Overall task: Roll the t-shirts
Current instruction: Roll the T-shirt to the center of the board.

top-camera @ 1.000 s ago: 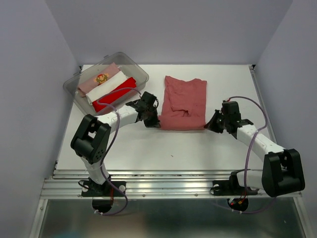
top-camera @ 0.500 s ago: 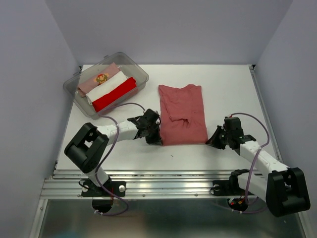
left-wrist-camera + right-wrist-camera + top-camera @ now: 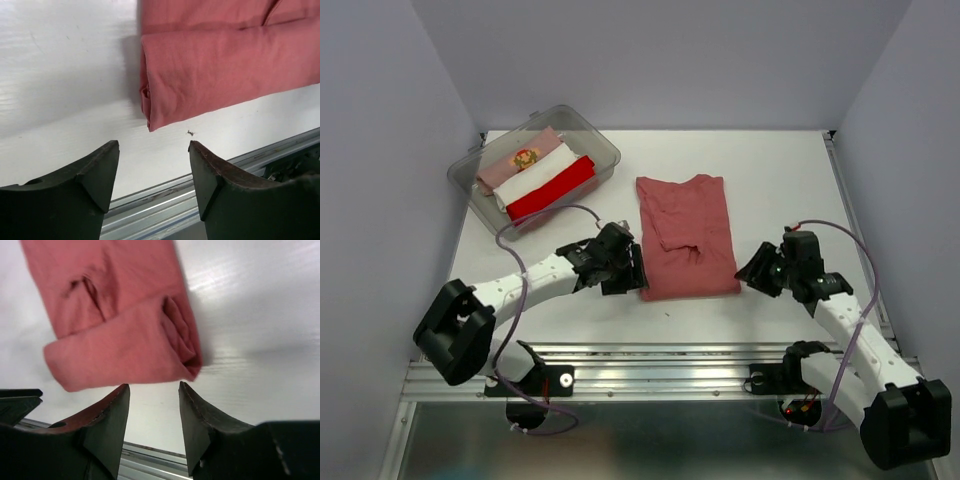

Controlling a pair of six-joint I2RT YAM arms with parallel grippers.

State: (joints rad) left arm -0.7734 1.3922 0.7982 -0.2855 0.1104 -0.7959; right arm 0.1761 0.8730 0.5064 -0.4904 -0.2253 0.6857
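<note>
Stock on your white surface (image 3: 770,170), item by item.

Item 1: large muted brick-red cloth t-shirt (image 3: 686,237). It lies at the middle of the surface, folded into a long narrow strip running from far to near. Its near end is turned over into a short roll (image 3: 220,75) lying across the strip, closer to the near edge than to the far one. Your wrist views show cloth layers in both open ends of the roll.

Item 2: clear plastic tub (image 3: 595,140), at the far left corner of the surface. It holds three rolled bundles side by side, touching each other: pale pink t-shirt with a yellow-red print (image 3: 525,158), white t-shirt (image 3: 538,172), bright red t-shirt (image 3: 552,188).

Item 3: left fingers (image 3: 632,275). Parted, grasping nothing; bare surface shows between them. They sit low, just beside the roll's left end, tips apart from the cloth.

Item 4: right fingers (image 3: 752,272). Likewise parted and empty, just beside the roll's right end.

Item 5: metal rail (image 3: 660,365), along the near edge.

Item 6: small dark speck (image 3: 190,132), on the surface close to the roll's left corner.
</note>
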